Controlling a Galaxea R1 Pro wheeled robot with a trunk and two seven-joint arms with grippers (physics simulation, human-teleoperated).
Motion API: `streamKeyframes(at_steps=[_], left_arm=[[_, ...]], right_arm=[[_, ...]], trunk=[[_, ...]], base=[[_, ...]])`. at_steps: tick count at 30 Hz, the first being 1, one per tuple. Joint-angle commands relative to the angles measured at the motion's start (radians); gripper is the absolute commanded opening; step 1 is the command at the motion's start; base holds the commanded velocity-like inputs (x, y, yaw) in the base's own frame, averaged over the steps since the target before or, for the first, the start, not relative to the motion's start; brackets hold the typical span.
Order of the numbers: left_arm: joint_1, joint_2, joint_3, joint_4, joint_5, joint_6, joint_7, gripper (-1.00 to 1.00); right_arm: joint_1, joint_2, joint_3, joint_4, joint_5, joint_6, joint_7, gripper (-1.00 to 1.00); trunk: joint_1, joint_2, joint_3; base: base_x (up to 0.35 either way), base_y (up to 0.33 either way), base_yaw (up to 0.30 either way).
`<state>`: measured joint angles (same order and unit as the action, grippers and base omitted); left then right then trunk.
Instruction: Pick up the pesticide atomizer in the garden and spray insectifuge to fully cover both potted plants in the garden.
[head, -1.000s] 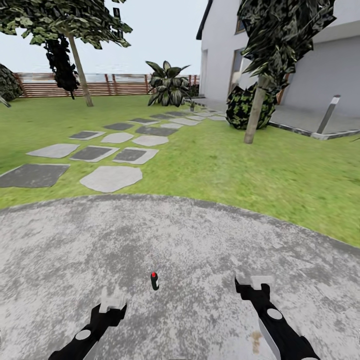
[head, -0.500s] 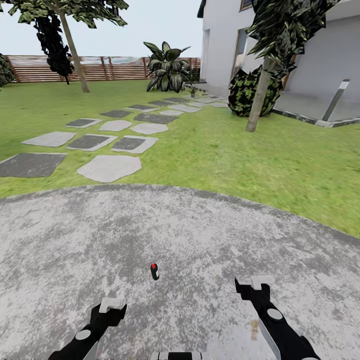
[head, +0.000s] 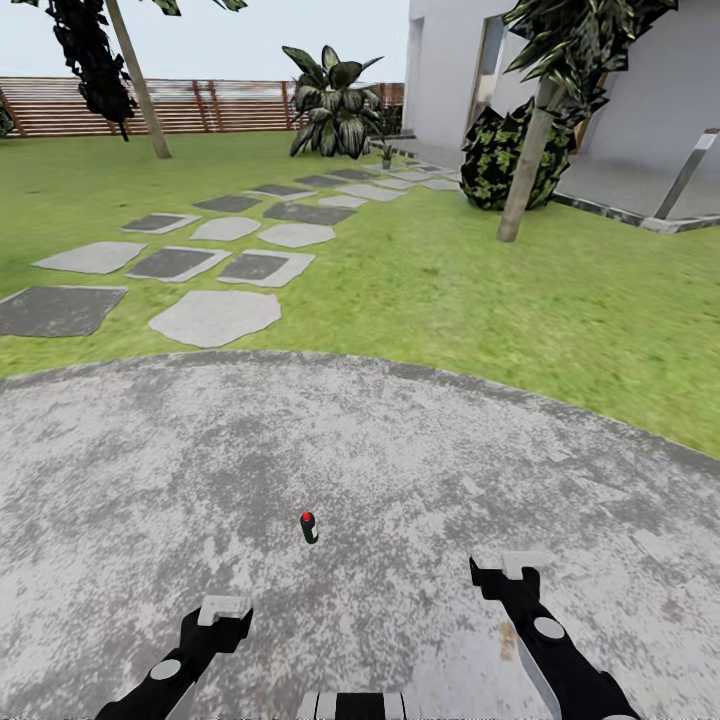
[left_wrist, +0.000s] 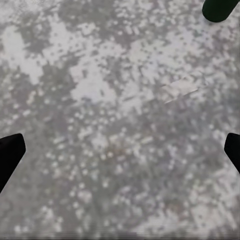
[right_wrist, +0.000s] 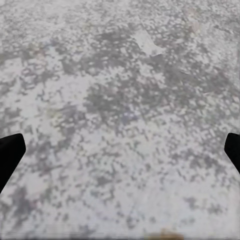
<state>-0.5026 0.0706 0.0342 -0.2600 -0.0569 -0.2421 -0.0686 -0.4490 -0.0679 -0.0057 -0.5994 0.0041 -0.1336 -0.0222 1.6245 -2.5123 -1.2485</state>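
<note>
Standing upright mid-patio (head: 150, 470), the spray bottle (head: 309, 527) waits ahead. Left pincer (head: 224, 609) and right pincer (head: 511, 566) hover open, empty, ready to grasp.

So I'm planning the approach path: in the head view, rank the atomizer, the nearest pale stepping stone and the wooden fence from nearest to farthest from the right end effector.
1. The atomizer, on the paved patio, ahead and left of the right end effector.
2. The pale stepping stone, on the lawn just beyond the patio's edge, farther left.
3. The wooden fence, along the far end of the garden.
</note>
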Motion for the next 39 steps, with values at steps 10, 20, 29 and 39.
streamKeyframes(at_steps=[10, 20, 29, 39], left_arm=[[0.001, -0.001, 0.003, 0.000, -0.006, -0.005, 0.003, 1.00], [0.001, -0.002, 0.006, -0.001, -0.006, -0.005, 0.006, 1.00], [0.001, -0.002, 0.006, -0.001, -0.005, -0.011, 0.006, 1.00], [0.001, -0.002, 0.006, -0.001, -0.004, -0.011, 0.006, 1.00]], right_arm=[[0.000, 0.000, 0.001, 0.003, 0.000, -0.003, -0.002, 1.00], [0.000, 0.000, 0.001, 0.003, 0.000, -0.003, -0.002, 1.00], [0.000, 0.000, 0.001, 0.003, 0.000, -0.003, -0.002, 1.00], [0.000, 0.000, 0.001, 0.003, 0.000, -0.003, -0.002, 1.00]], trunk=[[0.000, 0.000, -0.001], [0.000, 0.000, -0.001], [0.000, 0.000, -0.001], [0.000, 0.000, -0.001]], base=[[0.011, -0.001, 0.000], [0.175, -0.088, 0.000], [0.116, -0.069, 0.000], [0.110, -0.068, 0.000]])
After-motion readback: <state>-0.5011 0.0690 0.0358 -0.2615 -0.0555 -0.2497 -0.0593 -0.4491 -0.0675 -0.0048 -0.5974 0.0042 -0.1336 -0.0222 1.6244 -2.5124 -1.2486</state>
